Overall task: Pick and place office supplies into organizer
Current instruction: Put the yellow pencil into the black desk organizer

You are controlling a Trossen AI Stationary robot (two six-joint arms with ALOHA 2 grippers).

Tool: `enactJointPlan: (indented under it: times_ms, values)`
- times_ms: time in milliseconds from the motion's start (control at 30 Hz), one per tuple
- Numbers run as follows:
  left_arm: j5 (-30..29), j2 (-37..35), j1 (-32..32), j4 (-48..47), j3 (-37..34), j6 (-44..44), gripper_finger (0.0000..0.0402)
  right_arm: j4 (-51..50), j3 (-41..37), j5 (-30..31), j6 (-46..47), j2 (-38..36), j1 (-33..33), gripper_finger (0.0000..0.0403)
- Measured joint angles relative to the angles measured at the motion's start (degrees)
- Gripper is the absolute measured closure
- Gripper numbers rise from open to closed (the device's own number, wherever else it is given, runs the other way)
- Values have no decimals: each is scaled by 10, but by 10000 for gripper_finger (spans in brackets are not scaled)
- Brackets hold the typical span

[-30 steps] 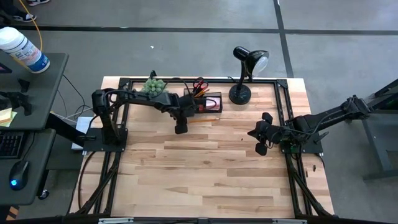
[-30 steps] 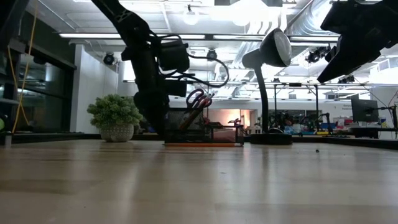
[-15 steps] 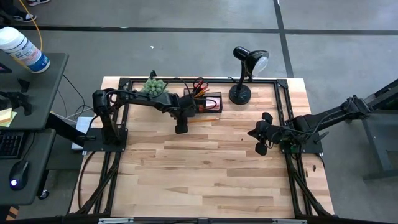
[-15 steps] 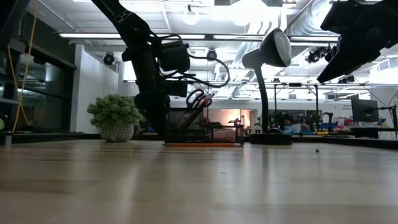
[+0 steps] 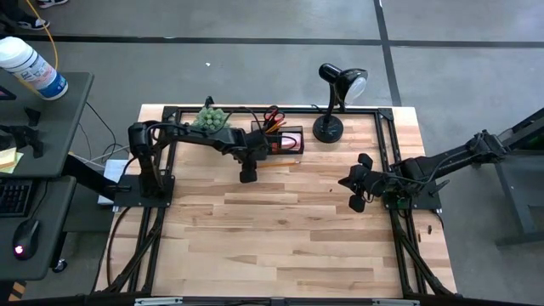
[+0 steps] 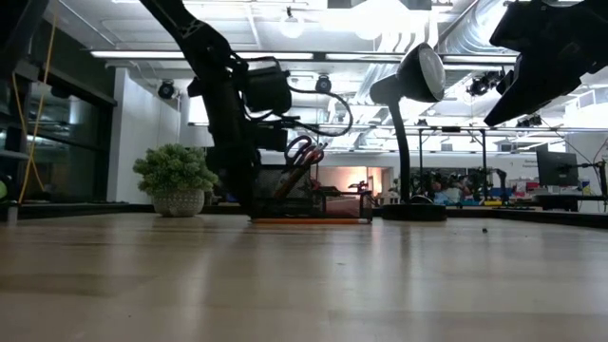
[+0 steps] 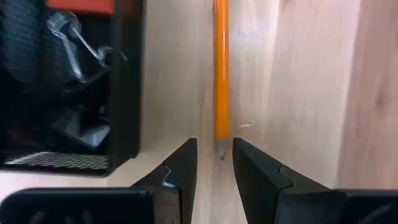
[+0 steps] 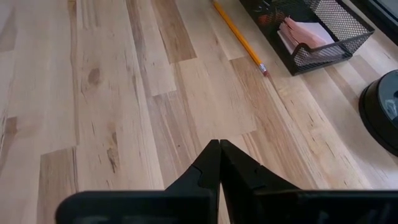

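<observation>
- The pencil (image 7: 221, 74) lies flat on the desk (image 5: 280, 229), just beside the organizer (image 5: 278, 140). With the left pincer (image 7: 214, 163) parted at its tip, a close here would likely catch only the point and let it pivot or slip.
- A sideways nudge could roll it against the organizer wall.
- The left arm reaches low; the right pincer (image 8: 219, 155), shut and empty, waits well apart.

Pencil (image 7: 221, 74): on table (image 5: 280, 229), just beside organizer (image 7: 74, 87).
Lamp (image 5: 334, 102): right of organizer.
Plant (image 5: 212, 117): left of organizer.
</observation>
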Motion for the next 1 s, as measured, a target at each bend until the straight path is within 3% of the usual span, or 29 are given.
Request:
enactJointPlan:
  times_ms: [1000]
  values:
    - [9,18,-4,3,1,6,323,3,0,6,0,0,0,401]
